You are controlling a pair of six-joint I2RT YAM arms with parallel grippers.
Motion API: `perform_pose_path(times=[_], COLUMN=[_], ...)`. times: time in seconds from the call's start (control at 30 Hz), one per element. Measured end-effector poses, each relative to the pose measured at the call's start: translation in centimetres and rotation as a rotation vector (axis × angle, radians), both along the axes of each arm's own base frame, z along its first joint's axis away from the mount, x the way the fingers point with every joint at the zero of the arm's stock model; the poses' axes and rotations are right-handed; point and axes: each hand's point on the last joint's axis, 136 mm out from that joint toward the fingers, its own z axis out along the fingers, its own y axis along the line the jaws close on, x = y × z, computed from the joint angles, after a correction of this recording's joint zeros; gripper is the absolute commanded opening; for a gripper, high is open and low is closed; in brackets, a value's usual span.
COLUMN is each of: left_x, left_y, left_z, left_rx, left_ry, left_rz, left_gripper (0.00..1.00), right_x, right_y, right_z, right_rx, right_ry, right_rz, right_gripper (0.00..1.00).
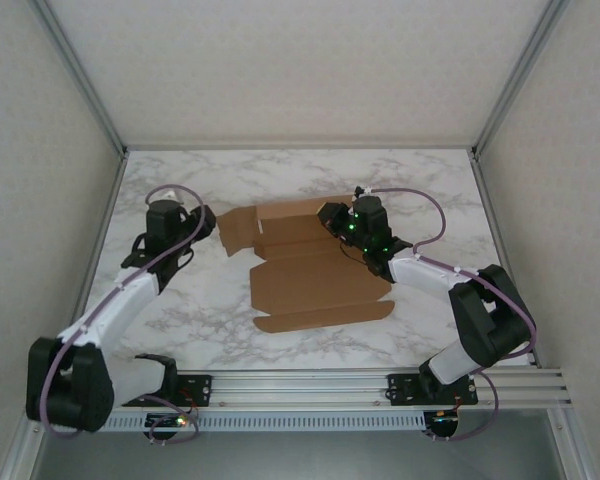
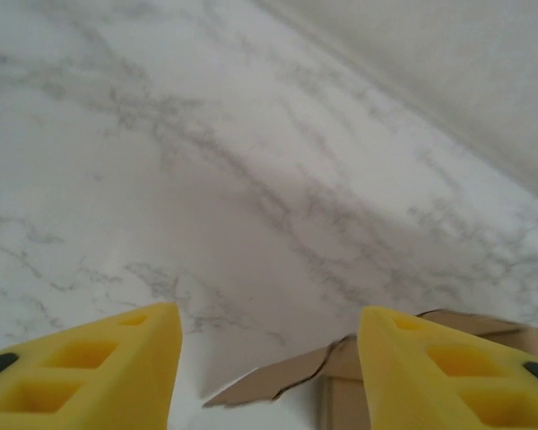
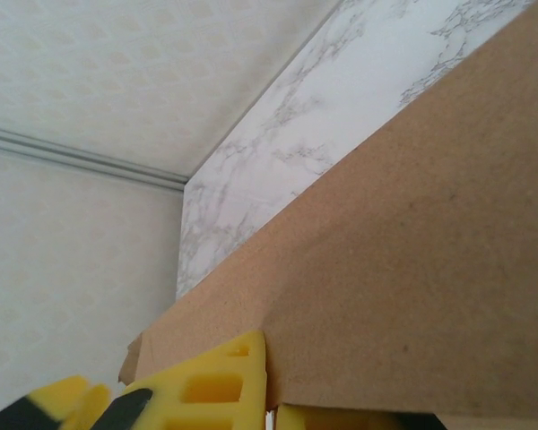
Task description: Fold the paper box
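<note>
At mid-table the paper box lay opened out, its far panel pinched by the closed right gripper; its left flap sat just right of the left gripper, jaws apart and empty

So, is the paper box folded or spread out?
Mostly spread: the paper box lies flat on the table, only its far panel raised in the right gripper.

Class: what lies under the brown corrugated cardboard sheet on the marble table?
The white marble-patterned tabletop runs under the brown corrugated cardboard sheet; the stretch it covers cannot be seen.
</note>
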Motion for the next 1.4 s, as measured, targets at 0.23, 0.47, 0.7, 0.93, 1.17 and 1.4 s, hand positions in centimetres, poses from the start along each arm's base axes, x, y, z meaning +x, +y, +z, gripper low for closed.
perform_pose_path(times=[0.23,0.47,0.7,0.93,1.17,1.4], left_x=[-1.0,-1.0,0.6,0.8,0.5,-0.3], left_y=[-2.7,-4.7,-5.3,-5.3,-5.3,-5.5], left_z=[-1.4,-6.5,-4.9,-4.6,-4.4,-4.2], left_rx=[-0.054,-0.062,-0.025,0.027,0.049,0.100], left_ry=[0.008,0.157,0.108,0.076,0.072,0.080], left_rz=[-0.161,-0.283,-0.337,-0.370,-0.384,-0.375], left_gripper=[0.58,0.55,0.49,0.37,0.17,0.02], right_x=[0.0,-0.1,-0.2,-0.1,-0.1,-0.4], right_y=[0.0,0.1,0.3,0.2,0.2,0.5], right_z=[-0.1,-0.1,0.0,0.0,-0.3,-0.5], right_rx=[-0.001,0.000,0.008,0.010,0.012,0.017], right_ry=[0.001,0.002,0.003,0.003,0.011,0.023], right_rz=[0.006,0.010,0.028,0.027,0.034,0.059], right_gripper=[0.08,0.08,0.08,0.08,0.08,0.08])
